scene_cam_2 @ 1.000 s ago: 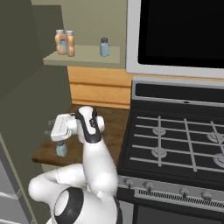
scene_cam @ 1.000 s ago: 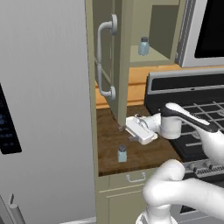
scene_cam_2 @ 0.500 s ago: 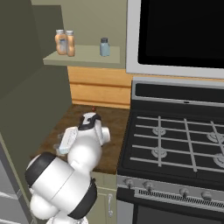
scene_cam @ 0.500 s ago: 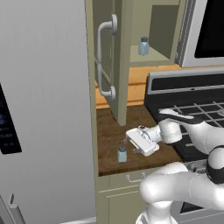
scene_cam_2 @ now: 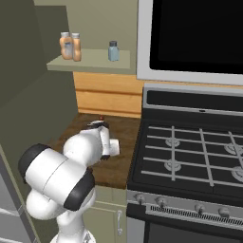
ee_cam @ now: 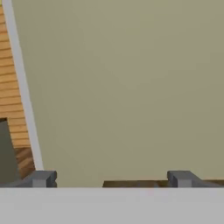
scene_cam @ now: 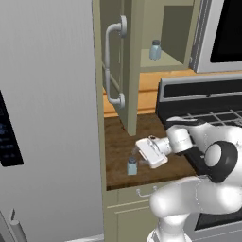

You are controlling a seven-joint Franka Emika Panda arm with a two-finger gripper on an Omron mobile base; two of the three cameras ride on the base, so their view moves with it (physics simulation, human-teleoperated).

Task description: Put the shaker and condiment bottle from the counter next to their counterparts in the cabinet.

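The clear bluish shaker [scene_cam: 132, 166] with a grey cap stands near the front edge of the dark wood counter [scene_cam: 118, 142]. My gripper [scene_cam: 139, 153] hovers just right of and slightly above it, pointing left. In the hand view the gripper [ee_cam: 113, 179] is open, with nothing between its fingertips [ee_cam: 41, 178]. The twin shaker [scene_cam: 155, 49] [scene_cam_2: 113, 51] stands on the shelf of the open cabinet [scene_cam_2: 90, 59]. Two orange-tan condiment bottles [scene_cam_2: 65, 45] stand side by side at the shelf's left end. My own arm hides the counter shaker in the right base view.
The open cabinet door [scene_cam: 116, 66] with its curved silver handle hangs over the counter's back left. A grey fridge [scene_cam: 47, 118] walls off the left. The black stove [scene_cam_2: 190, 156] sits to the right, a microwave [scene_cam_2: 194, 33] above it.
My arm has folded down and the hand has dropped lower and a little left, closer to the shaker on the counter. The shaker and shelf items have stayed put.
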